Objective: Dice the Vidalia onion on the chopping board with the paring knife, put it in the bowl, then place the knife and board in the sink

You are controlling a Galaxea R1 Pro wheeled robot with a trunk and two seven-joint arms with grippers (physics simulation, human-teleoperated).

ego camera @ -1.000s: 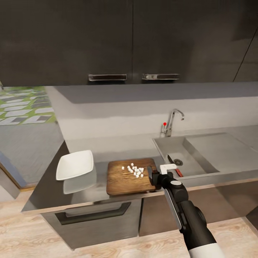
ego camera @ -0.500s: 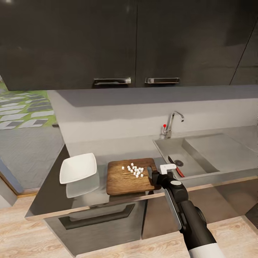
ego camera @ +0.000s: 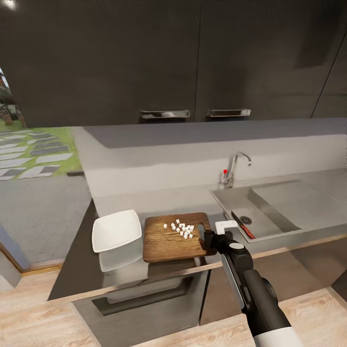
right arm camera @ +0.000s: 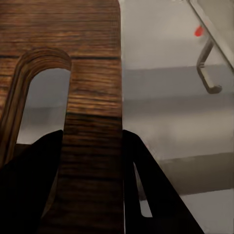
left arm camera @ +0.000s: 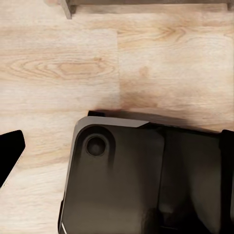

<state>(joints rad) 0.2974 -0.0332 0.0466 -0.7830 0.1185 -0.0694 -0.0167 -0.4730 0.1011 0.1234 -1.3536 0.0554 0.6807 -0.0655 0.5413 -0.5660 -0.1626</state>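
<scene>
The chopping board (ego camera: 174, 237) is held up above the countertop (ego camera: 159, 201) near its front edge. I have the right gripper (ego camera: 208, 239) clamped on the board's handle end, the end nearest the sink (ego camera: 284, 202). In the right wrist view the two dark fingers (right arm camera: 34, 185) sit on either side of the wooden strip between the handle slot and the board edge (right arm camera: 95, 122), closed onto it.

The diced onion (ego camera: 181, 229) rests as a loose cluster of small white cubes on the board's upper surface, toward the gripper side.

The bowl (ego camera: 116, 230) stands on the countertop just beside the board's far end, on the side away from the sink. I see no onion pieces in it.

The paring knife (ego camera: 242, 224) lies inside the sink basin, next to the drain, red handle toward the front wall. The tap (ego camera: 234, 168) and its red-tipped knob (ego camera: 225, 171) stand behind the basin; both also show in the right wrist view (right arm camera: 207, 68).

The left wrist view looks down on the wooden floor (left arm camera: 97, 63) and the robot's dark base (left arm camera: 146, 180). One dark fingertip (left arm camera: 9, 153) shows at each side edge of the frame; the left gripper is apart.
</scene>
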